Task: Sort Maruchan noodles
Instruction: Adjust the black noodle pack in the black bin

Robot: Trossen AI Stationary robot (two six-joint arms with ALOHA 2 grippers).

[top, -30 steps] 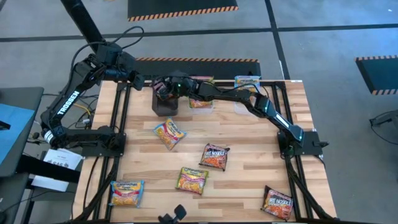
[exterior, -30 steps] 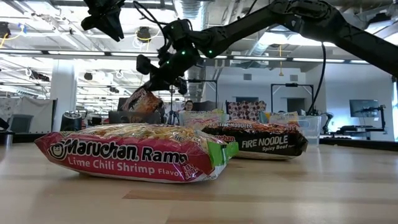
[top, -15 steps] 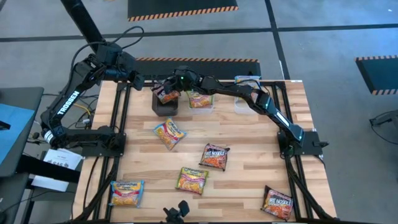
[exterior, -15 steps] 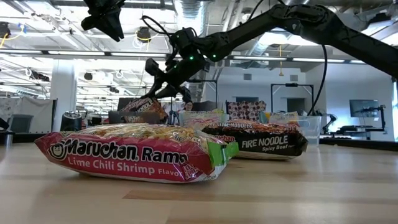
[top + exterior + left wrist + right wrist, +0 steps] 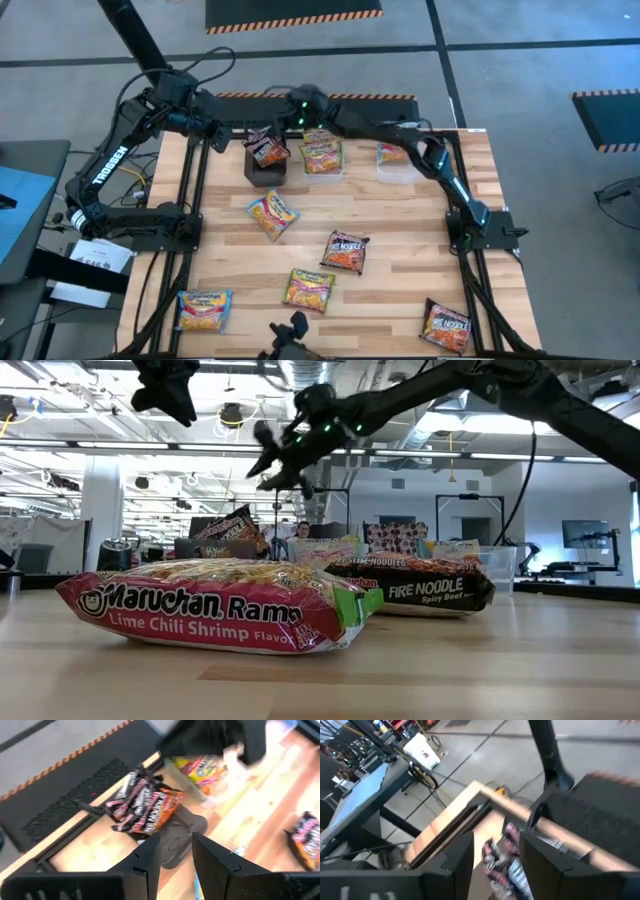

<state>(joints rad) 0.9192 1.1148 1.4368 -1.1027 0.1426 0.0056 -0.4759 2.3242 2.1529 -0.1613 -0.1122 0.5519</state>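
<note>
A dark Maruchan noodles packet (image 5: 266, 150) lies tilted on the black tub (image 5: 265, 172), one end sticking up over the rim (image 5: 228, 528). My right gripper (image 5: 300, 104) hangs open above the table's far edge, up and right of that tub, with nothing between its fingers (image 5: 496, 840). My left gripper (image 5: 216, 131) hovers open at the far left, looking down on the same packet (image 5: 145, 807). More packets lie flat on the table: yellow-pink ones (image 5: 272, 215) (image 5: 308, 290), a dark one (image 5: 345, 251).
Two clear tubs (image 5: 322, 160) (image 5: 396, 160) stand right of the black tub, each holding a packet. More packets lie at the near left (image 5: 205, 310) and near right (image 5: 446, 326). Dark rails (image 5: 200, 190) run along the table's sides.
My right gripper has opened and let go of the dark packet above the black tub. The packet has dropped onto the tub and rests there tilted. The gripper has then risen and drawn back toward the table's far edge, a little to the right.
</note>
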